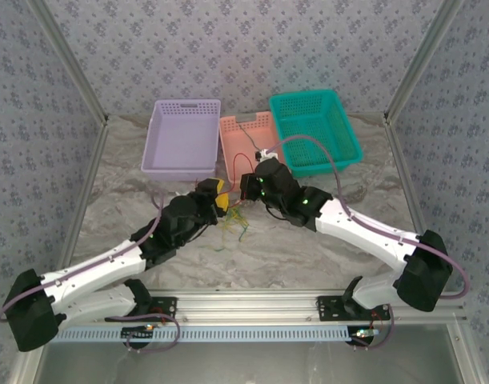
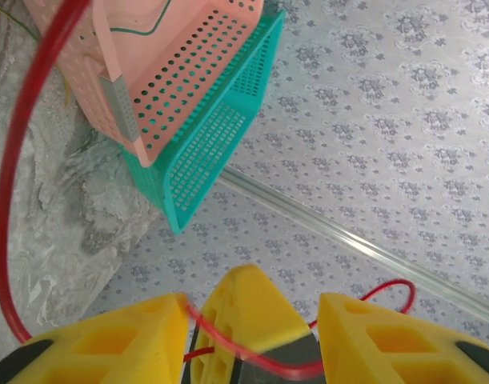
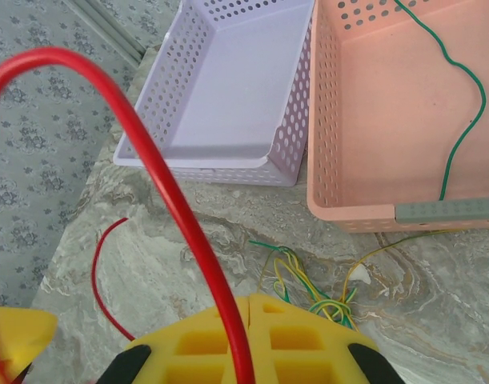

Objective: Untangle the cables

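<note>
A red cable (image 3: 152, 152) arches up from my right gripper (image 3: 252, 302), which is shut on it; its loose end (image 3: 100, 272) curls down to the table. In the left wrist view the red cable (image 2: 12, 184) loops wide and crosses between my left gripper's (image 2: 252, 302) two yellow fingers (image 2: 116, 344), which stand apart around the right gripper's tip. A knot of yellow and green cables (image 3: 324, 298) (image 1: 234, 224) lies on the marble just below both grippers. One green cable (image 3: 458, 132) lies inside the pink basket (image 3: 372, 212).
A purple basket (image 1: 184, 164), the pink basket (image 1: 228, 128) and a teal basket (image 1: 352, 152) stand in a row at the back of the table. Patterned walls and metal frame bars close in both sides.
</note>
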### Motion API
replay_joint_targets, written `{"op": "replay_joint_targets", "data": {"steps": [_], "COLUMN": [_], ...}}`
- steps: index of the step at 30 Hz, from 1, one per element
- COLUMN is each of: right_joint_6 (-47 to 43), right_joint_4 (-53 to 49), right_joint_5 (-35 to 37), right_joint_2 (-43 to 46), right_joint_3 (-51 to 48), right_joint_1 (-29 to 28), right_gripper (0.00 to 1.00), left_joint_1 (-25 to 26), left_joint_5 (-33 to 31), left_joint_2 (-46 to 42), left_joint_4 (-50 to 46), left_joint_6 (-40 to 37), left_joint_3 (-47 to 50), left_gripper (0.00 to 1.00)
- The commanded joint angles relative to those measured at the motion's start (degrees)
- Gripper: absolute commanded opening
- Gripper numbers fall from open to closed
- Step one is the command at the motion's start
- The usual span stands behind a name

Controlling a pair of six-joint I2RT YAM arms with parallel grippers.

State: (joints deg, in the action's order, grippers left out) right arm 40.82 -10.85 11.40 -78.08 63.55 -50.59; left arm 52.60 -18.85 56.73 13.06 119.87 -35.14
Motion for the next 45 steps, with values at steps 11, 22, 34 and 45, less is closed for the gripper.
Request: {"op": "replay_joint_targets", "data": {"steps": [11,22,34,45], "right_joint_6": [-1.6,-13.5,-18.7,-18.3], "right_joint_4": [1.2,3.4,-1.8,-0.1], "right_joint_5": [1.2,-5.9,-16.3,-24.7], "right_joint_2": [1.9,5.0,-3.1,-9.2], "right_joint_3": [-1.8,-8.4,-2.0,2.9], "right_joint_1": [-1.2,-1.6,-5.5,-7.1], "right_gripper": [0.00,0.00,0.00,0.00], "left_joint_1": [-0.9,-26.0,-32.7,-32.2], "left_joint_5": [2.3,22.4,47.9,52.1], "left_joint_2": [1.4,4.1,33.7,43.1], "left_joint_4": [0.5,-9.9,-19.7,-22.0], "left_joint_6": [0.4,-22.6,-48.2,-53.7], "left_joint_3": [-1.3,-21.4,-62.0,-72.2], "left_gripper": [0.11,0.00,0.00,0.00]}}
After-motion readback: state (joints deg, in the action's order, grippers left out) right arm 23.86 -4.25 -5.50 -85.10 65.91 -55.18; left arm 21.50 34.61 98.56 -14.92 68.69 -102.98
